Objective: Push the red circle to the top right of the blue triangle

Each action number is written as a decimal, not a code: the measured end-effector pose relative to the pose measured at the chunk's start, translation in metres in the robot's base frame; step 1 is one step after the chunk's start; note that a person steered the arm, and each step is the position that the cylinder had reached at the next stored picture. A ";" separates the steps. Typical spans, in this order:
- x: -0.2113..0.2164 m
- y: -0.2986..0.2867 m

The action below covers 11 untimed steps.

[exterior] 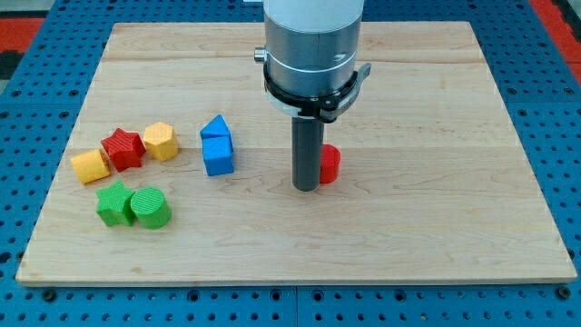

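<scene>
My tip (306, 188) touching red circle (329, 164); tool: plain rod, no jaws. Blocks: 2 red, 2 blue, 2 yellow, 2 green.

Silver cylinder, black clamp ring, dark rod (306, 154).

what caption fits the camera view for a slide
My tip touches the red circle's left side, right of the blue triangle.
</scene>
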State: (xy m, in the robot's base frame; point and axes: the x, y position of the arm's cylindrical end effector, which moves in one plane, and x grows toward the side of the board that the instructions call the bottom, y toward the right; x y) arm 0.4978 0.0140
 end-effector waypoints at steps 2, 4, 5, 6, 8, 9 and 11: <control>0.000 0.036; 0.017 0.071; 0.019 0.071; -0.013 0.040; -0.076 0.056; -0.099 0.056; -0.120 0.057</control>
